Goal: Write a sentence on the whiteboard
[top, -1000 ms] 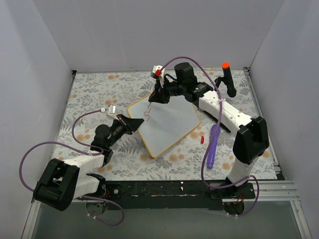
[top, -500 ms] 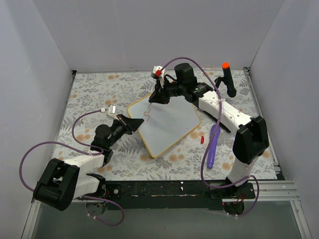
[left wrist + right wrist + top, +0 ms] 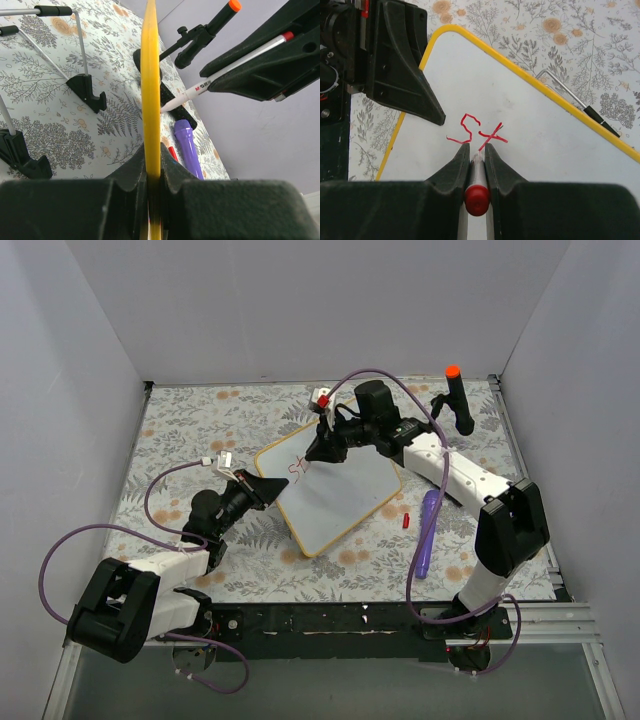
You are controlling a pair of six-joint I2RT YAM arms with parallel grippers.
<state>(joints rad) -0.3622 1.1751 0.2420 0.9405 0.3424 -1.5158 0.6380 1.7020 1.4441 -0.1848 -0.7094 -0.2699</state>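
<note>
Right wrist, marker (image 3: 477, 194) tip on whiteboard (image 3: 545, 150)

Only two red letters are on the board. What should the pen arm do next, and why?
Probably lift the marker tip slightly and shift it just right of the t, as the right wrist view shows it, to start the next letter. Only "St" is written, with bare whiteboard beside it; the right gripper is shut on the marker and the left gripper clamps the board's edge.
</note>
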